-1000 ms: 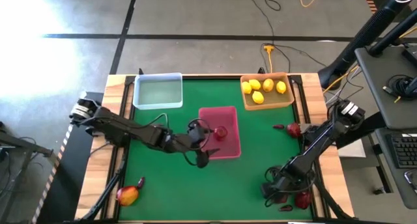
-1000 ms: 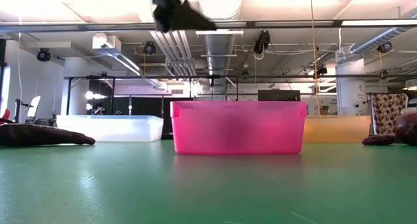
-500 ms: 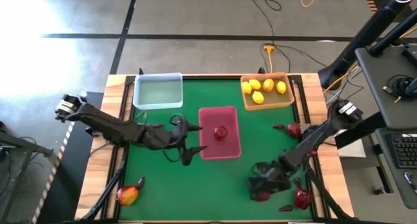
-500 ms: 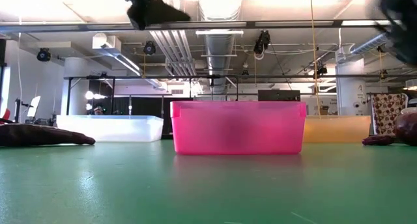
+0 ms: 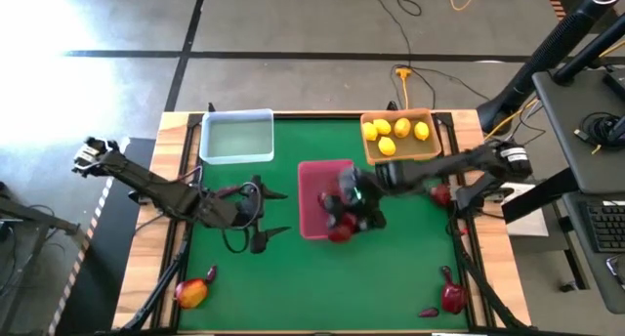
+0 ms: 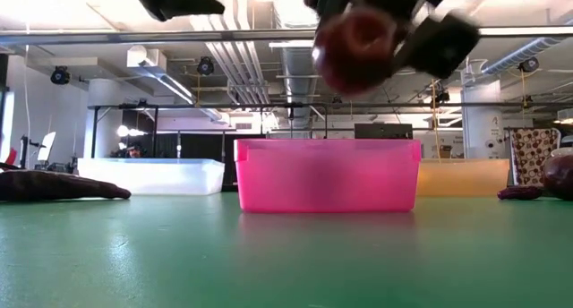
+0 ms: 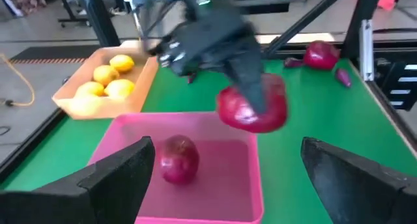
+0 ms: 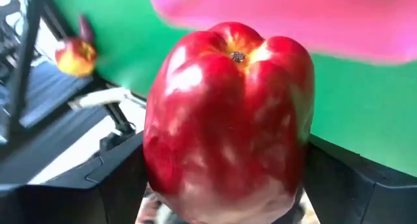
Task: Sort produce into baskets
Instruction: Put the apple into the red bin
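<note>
The right gripper (image 5: 342, 227) is closed on a red apple (image 5: 340, 231), held above the near edge of the pink tray (image 5: 314, 176); a second apple (image 7: 179, 159) already lies inside; the left gripper (image 5: 256, 215), fingers spread and empty, is parked just beside the tray; the delivery step is judged in hand; a short advance over the tray and a release are called for next.

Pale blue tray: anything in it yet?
Empty. The high view shows the pale blue tray bare inside; the lemons sit in the tan tray.
</note>
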Motion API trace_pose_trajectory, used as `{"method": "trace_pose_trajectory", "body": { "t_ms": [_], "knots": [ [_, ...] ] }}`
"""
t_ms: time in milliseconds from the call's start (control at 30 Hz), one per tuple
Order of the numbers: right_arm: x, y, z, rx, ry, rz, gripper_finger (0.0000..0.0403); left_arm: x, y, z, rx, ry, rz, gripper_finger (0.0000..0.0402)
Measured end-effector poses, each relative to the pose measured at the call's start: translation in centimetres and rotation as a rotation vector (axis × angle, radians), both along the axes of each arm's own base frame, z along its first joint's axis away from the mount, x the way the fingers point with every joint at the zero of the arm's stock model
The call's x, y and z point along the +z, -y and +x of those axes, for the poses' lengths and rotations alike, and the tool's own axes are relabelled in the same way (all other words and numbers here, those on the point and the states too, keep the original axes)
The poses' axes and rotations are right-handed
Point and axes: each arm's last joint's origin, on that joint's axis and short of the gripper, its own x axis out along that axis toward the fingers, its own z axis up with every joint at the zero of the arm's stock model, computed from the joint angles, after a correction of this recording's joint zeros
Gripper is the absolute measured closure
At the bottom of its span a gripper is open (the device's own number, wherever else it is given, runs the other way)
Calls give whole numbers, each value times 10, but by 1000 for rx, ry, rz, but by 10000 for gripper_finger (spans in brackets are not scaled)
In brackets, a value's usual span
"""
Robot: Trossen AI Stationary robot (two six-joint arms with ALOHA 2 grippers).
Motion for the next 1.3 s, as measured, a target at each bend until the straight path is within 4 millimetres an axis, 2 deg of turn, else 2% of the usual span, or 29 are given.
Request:
{"method": "trace_pose_trajectory", "body": {
  "t_ms": [100,233,400,500,700,900,1000,1100,1167,1233,1300],
  "knots": [
    [-13,23,6,-1,-44,116,74,-8,1,0,21,-23,3,35],
    [-34,42,14,43,-94,237,74,-16,1,-1,64,-35,10,35],
    [-57,55,23,104,-110,330,72,-19,0,-1,76,-43,18,35],
    [-73,63,26,125,-109,340,57,-19,0,-1,76,-42,17,35],
    [-87,74,26,110,-121,333,25,-19,0,-1,79,-42,12,35],
    [-81,77,25,95,-111,327,22,-20,0,-1,82,-44,14,35],
    [-67,76,23,80,-81,288,22,-20,-1,-1,102,-39,22,35],
    [-36,72,20,59,-7,194,21,-20,-1,-1,104,-39,22,35],
    [-11,66,11,51,2,123,21,-20,-2,0,113,-37,13,35],
    [12,59,-7,62,-36,50,21,-20,-4,0,125,-34,1,35],
    [30,53,-34,81,-124,-51,21,-17,-6,2,137,-24,-7,35]
  ]
}}
